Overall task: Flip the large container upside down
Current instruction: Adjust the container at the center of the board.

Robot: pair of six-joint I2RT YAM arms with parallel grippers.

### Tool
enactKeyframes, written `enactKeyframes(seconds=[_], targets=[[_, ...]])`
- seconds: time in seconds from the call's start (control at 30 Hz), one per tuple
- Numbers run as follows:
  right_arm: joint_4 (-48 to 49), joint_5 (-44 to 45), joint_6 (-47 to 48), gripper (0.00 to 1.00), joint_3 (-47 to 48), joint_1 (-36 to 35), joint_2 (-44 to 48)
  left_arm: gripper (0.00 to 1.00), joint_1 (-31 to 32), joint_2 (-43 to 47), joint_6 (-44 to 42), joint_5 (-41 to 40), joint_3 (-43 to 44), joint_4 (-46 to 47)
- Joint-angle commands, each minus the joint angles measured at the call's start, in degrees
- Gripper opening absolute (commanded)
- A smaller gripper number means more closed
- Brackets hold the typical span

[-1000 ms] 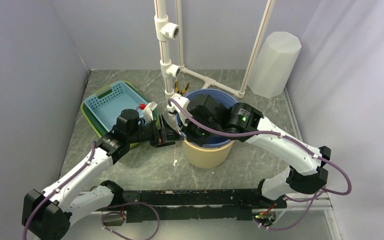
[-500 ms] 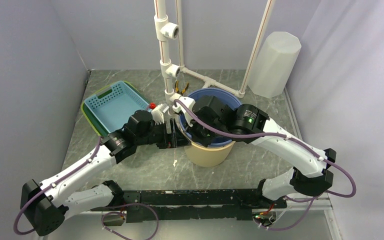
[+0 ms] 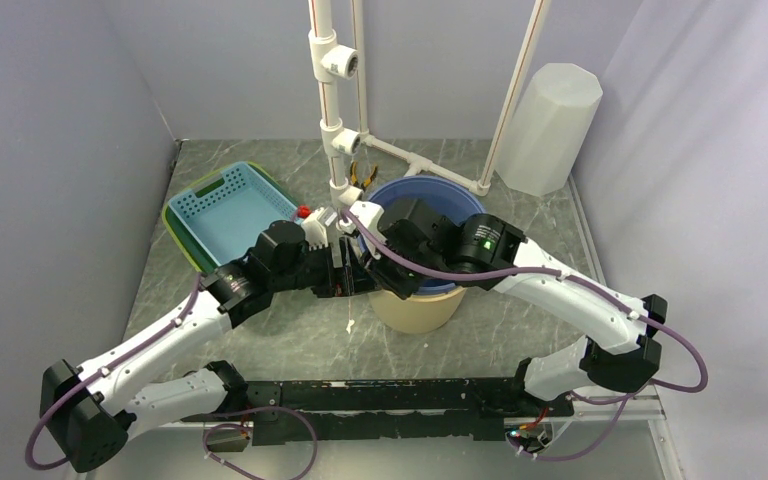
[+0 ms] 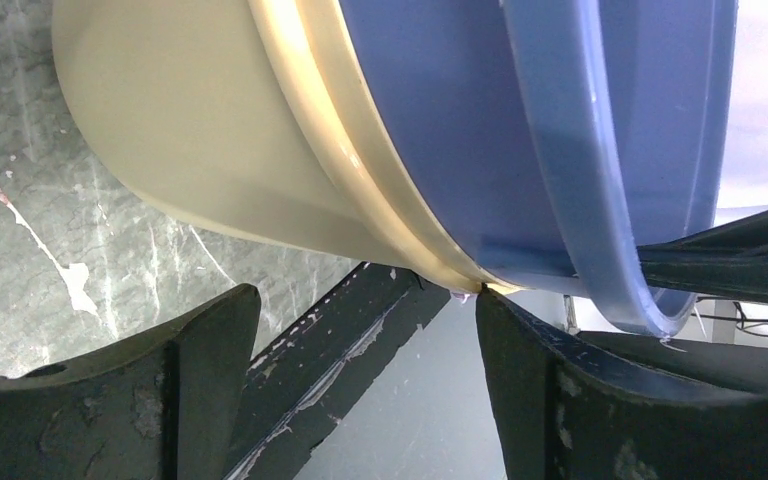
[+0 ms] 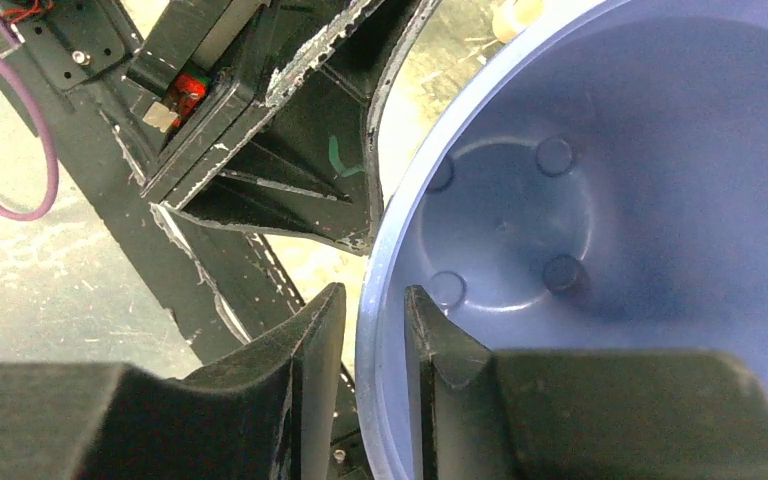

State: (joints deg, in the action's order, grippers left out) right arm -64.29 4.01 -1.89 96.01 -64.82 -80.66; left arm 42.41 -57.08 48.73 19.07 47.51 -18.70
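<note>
The large container is a blue tub standing upright, nested in a beige tub. My right gripper straddles the blue rim on its left side, one finger inside and one outside. Its jaws stand slightly apart, with a thin gap to the rim. My left gripper is wide open at the left flank of the tubs, holding nothing. Its right fingertip touches the lower edge of the beige rim. The blue wall rises beyond that rim. From above, my left gripper meets the tubs beside my right wrist.
A blue-green basket lies at the left. A white pipe frame rises just behind the tubs, with orange-handled pliers at its foot. A translucent white bin stands at the back right. A black rail runs along the near edge.
My left arm shifted slightly right beside the tubs. My right gripper's jaws, shut on the blue rim before, have eased apart.
</note>
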Motion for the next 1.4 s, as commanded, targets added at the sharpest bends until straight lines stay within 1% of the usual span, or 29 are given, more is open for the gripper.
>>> enactKeyframes(seconds=[0.0, 0.07, 0.1, 0.13, 0.2, 0.37, 0.53, 0.6, 0.77, 1.07, 1.2, 1.37], targets=[[4.03, 0.93, 1.45, 0.3, -1.87, -0.26, 2.18, 0.84, -0.08, 0.62, -1.38, -3.92, 1.73, -1.68], [4.67, 0.88, 1.45, 0.21, -2.21, -0.23, 2.83, 0.84, -0.06, 0.93, -1.0, -3.67, 1.34, -0.74], [5.07, 0.81, 1.45, 0.13, -2.3, -0.26, 3.07, 0.84, -0.07, 1.27, -0.57, -3.34, 1.03, -0.01], [5.19, 0.71, 1.45, 0.08, -2.29, -0.25, 3.28, 0.85, -0.1, 1.47, 0.05, -2.81, 0.67, 1.08], [5.06, 0.56, 1.41, 0.0, -1.87, -0.28, 3.54, 0.85, -0.08, 2.26, 2.28, -1.57, -0.44, 4.64], [4.62, 1.09, 0.54, 0.0, -0.69, -0.23, 4.24, 0.87, -0.06, 4.82, 8.11, -3.79, -3.61, 11.02], [3.48, 1.15, -0.54, 0.0, 0.09, -0.26, 4.2, 0.88, -0.05, 7.29, 12.93, -4.58, -8.89, 21.48], [3.47, 0.91, -0.61, 0.0, 0.41, -0.24, 4.12, 0.88, -0.1, 6.99, 14.08, -4.62, -10.04, 23.3], [3.72, -0.01, -1.18, 0.0, 1.62, -0.23, 4.85, 0.87, -0.06, 4.14, 13.79, -4.86, -8.69, 20.52], [7.94, -3.72, -0.37, 0.0, 0.23, -0.33, 10.2, 0.87, -0.05, 3.84, 12.53, -8.08, -7.87, 11.54], [8.46, -4.92, -0.21, 0.0, -0.55, -0.4, 10.61, 0.87, -0.1, 3.89, 12.32, -7.98, -8.08, 11.36], [5.17, -1.1, -0.71, 0.0, 1.17, -0.49, 7.2, 0.88, -0.11, 3.06, 11.02, -6.34, -6.84, 12.64]])
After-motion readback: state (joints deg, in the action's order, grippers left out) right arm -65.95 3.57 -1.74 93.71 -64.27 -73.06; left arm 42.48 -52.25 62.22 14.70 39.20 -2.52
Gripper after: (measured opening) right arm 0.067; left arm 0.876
